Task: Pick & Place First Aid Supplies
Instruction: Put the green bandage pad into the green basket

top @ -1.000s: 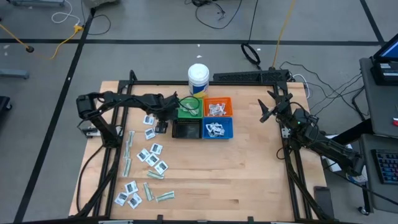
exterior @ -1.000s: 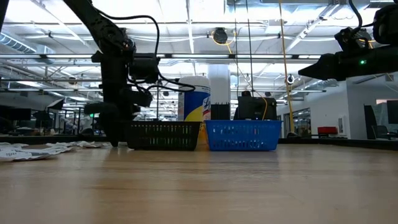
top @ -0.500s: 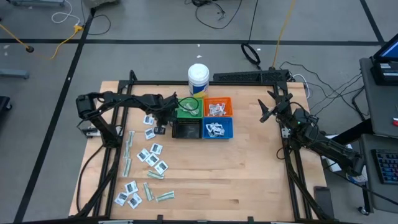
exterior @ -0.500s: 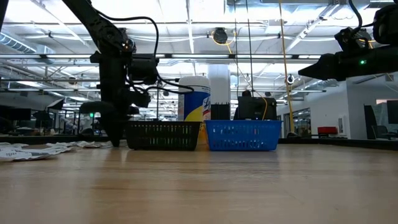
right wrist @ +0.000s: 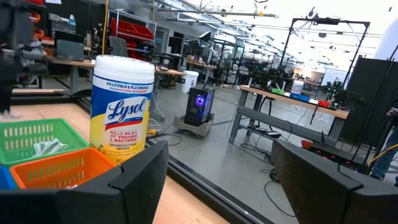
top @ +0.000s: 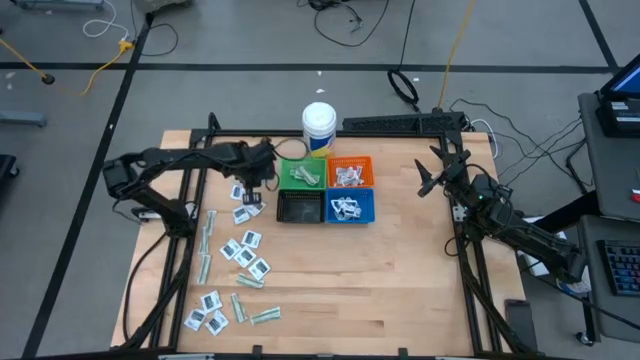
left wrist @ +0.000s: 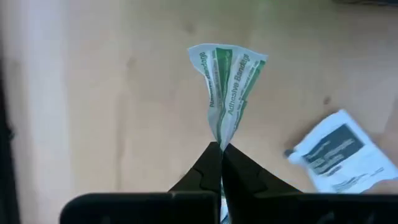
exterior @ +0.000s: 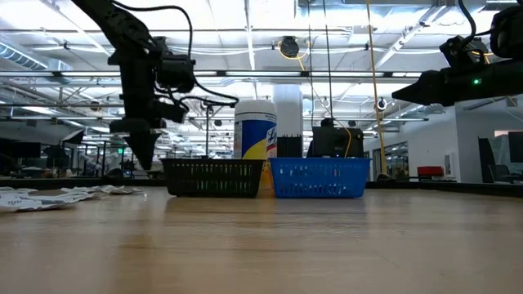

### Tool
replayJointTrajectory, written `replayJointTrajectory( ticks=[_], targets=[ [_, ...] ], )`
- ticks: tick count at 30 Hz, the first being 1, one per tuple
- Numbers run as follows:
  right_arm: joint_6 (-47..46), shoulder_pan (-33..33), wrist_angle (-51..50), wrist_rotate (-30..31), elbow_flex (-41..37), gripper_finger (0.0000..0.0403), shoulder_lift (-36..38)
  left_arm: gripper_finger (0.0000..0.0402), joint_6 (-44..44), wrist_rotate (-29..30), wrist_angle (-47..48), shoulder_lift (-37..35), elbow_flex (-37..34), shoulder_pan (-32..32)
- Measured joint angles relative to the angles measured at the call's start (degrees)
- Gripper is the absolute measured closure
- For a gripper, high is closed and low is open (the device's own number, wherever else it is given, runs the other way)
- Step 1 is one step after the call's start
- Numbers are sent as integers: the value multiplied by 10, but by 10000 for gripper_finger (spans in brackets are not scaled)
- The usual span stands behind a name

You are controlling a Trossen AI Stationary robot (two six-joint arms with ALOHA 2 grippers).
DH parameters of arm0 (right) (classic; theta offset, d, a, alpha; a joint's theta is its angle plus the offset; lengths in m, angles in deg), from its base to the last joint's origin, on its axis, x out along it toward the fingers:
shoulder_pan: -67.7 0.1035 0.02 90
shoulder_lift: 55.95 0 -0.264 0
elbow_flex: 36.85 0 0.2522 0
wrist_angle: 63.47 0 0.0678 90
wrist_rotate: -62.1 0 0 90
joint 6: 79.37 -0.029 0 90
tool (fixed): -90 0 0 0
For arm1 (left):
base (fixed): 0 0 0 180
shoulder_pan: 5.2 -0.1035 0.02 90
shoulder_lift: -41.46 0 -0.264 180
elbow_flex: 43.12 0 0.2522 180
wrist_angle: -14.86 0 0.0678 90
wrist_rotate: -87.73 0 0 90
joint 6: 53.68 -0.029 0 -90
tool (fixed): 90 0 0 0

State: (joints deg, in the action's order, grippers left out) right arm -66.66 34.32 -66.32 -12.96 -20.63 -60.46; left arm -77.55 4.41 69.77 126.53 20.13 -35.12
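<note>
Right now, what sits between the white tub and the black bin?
The green bin sits between the white tub and the black bin in the high view.

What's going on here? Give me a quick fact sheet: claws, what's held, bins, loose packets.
Left claw: shut on a green-and-white adhesive bandage strip, lifted above the table beside the green bin
Right claw: open, empty, waiting at the table's right
Bins: green, orange, black, blue
Loose packets: scattered on the table's left
</note>
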Motion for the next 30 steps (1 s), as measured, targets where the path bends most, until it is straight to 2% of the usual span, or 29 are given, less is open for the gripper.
replayJointTrajectory(
  ticks=[7,11,15,24,30],
  targets=[
    [0,0,0,0,0,124,0,398,-22,-8,35,-65,0,-43],
    [0,0,0,0,0,124,0,399,-42,-13,70,-68,12,-49],
    [0,0,0,0,0,124,0,399,-46,-37,87,-28,60,-37],
    [0,0,0,0,0,124,0,400,-27,-30,156,80,222,4],
    [0,0,0,0,0,124,0,401,-9,-25,164,135,313,30]
  ],
)
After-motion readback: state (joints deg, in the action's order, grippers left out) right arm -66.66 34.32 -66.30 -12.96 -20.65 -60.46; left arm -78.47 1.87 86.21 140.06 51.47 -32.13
